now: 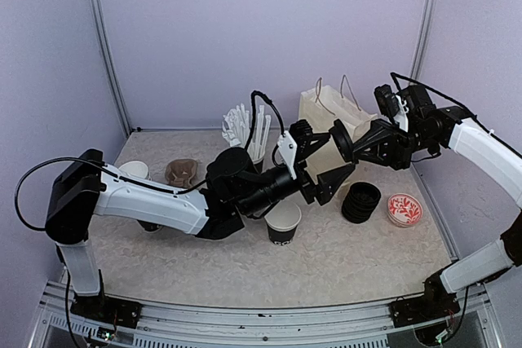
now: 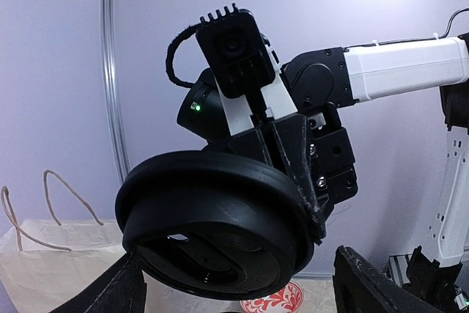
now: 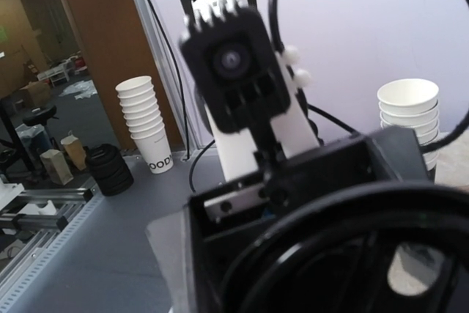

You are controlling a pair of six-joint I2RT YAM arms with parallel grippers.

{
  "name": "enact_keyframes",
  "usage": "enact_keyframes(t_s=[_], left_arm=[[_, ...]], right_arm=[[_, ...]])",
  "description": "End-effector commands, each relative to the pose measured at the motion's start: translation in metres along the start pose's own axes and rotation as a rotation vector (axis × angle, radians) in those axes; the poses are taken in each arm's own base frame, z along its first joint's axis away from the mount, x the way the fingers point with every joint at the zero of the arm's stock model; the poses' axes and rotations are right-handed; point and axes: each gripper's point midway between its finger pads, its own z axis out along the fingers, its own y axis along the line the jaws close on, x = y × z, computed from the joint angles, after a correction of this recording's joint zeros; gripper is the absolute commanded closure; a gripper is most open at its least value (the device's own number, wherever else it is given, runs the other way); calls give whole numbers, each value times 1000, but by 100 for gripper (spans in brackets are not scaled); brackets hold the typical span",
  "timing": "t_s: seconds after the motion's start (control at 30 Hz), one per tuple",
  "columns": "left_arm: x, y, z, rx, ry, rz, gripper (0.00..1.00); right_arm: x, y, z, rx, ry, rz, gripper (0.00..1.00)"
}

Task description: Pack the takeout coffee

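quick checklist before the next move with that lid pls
1. Right gripper jaws shut on the lid: ok
2. Left gripper jaws open wide: ok
3. Lid far enough in between the left jaws to be gripped: cannot tell
4. Cup upright on the table, open, no lid on it: ok
5. Paper bag standing upright behind: ok

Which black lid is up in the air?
The lid pinched by the right end effector, held high off the table. The other lids sit stacked on the table beside the red-patterned dish.
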Motion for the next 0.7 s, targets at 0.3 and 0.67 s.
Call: enact_keyframes(t_s=[0.3,0.67], left_arm=[[-8,14,-6,-25,-50,-49,14],[-12,19,-6,0,-63,-84,16]], right_arm=[[-6,20,2,-84,-58,8,100],[-8,20,2,-87,-55,15,100]])
